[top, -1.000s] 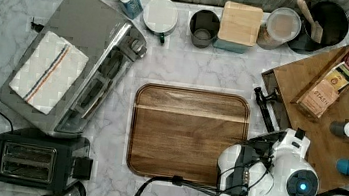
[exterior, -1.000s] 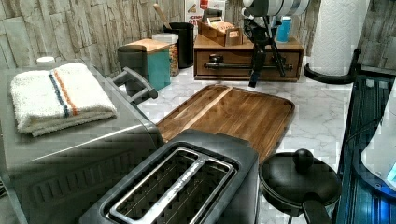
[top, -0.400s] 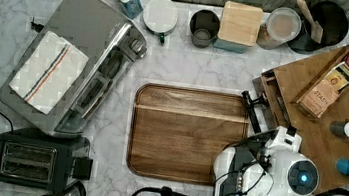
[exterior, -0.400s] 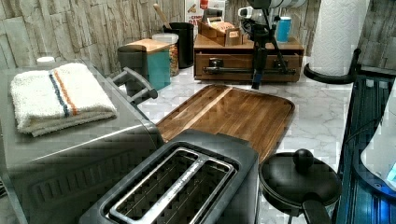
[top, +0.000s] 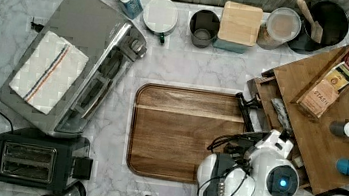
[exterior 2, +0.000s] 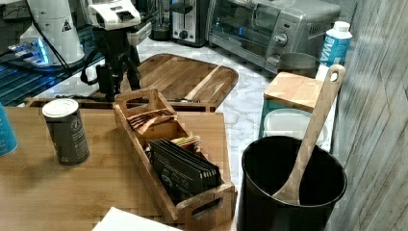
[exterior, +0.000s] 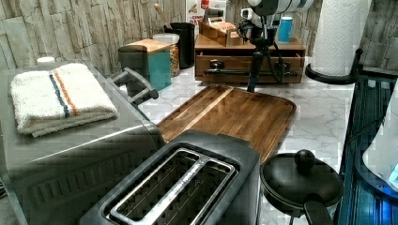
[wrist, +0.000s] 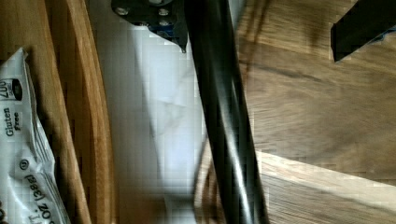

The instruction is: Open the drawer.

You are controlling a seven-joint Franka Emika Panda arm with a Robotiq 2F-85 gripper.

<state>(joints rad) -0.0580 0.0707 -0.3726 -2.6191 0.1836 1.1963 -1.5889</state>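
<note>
1. Nearest me in the left view is the black two-slot toaster (exterior: 187, 187). A black pot lid (exterior: 300, 180) lies just to the left view's right of it.
2. On the left view's left stands the silver toaster oven (exterior: 70, 154), with a folded striped towel (exterior: 61, 96) on its top.
3. Farther back, the wooden cutting board (exterior: 234, 112) lies flat on the marble counter (exterior: 319, 108).
4. Past the board's far edge my gripper (exterior: 255, 82) hangs straight down, with its tip low in front of the drawer.
5. In the wrist view the fingers (wrist: 359, 23) stand apart. The black bar handle (wrist: 219, 102) runs between them, one finger tip right at the bar and the other well clear of it.
6. The drawer (exterior: 225, 63) sits in the low wooden stand at the far side of the counter, with its handle facing the board. It is pulled out a little, so a white packet (wrist: 23, 140) shows inside it from above.
7. Beyond, on the left view's right, stands a paper towel roll (exterior: 340, 37). A black pot (exterior: 185, 40) stands against the far wall.
</note>
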